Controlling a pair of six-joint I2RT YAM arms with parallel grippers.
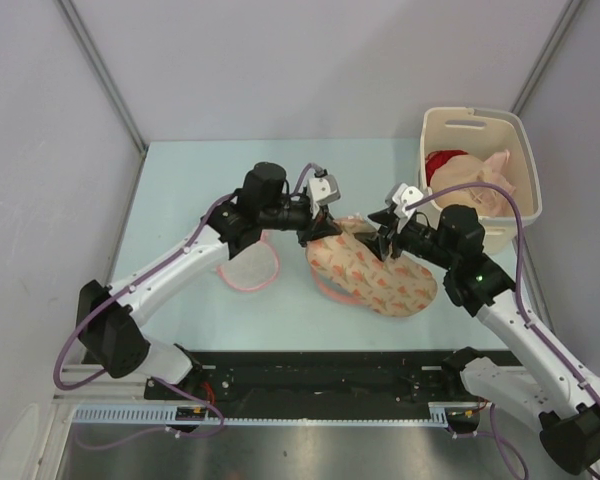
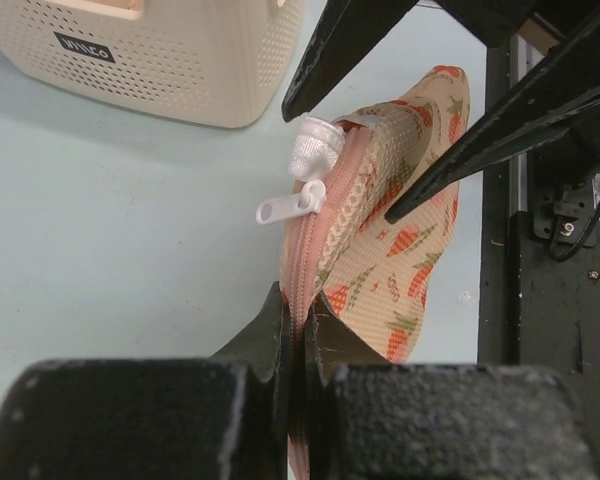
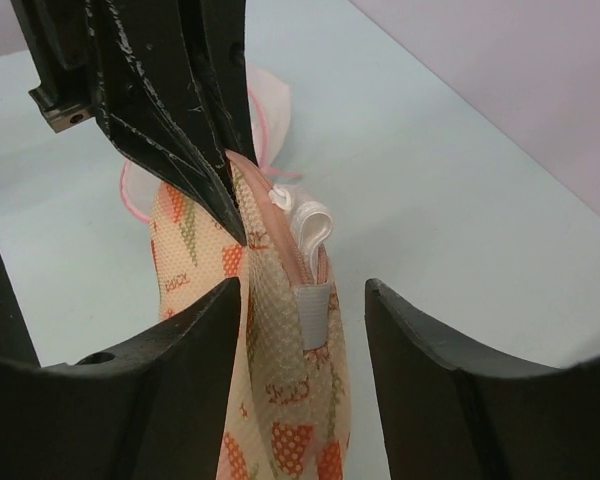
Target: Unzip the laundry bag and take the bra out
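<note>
Mid-worktop, the laundry bag (image 1: 375, 275) has its zip seam pinched by the closed left gripper (image 2: 298, 310), while the open right gripper (image 3: 300, 290) straddles the zip end and risks clamping the white end tab (image 3: 313, 312) instead of the zipper pull (image 2: 285, 207).

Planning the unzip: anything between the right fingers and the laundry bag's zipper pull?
Yes, the white end tab. The right gripper is open astride the laundry bag's zipped seam, the white zipper pull just ahead of its fingers. The left gripper pinches the seam farther along.
</note>
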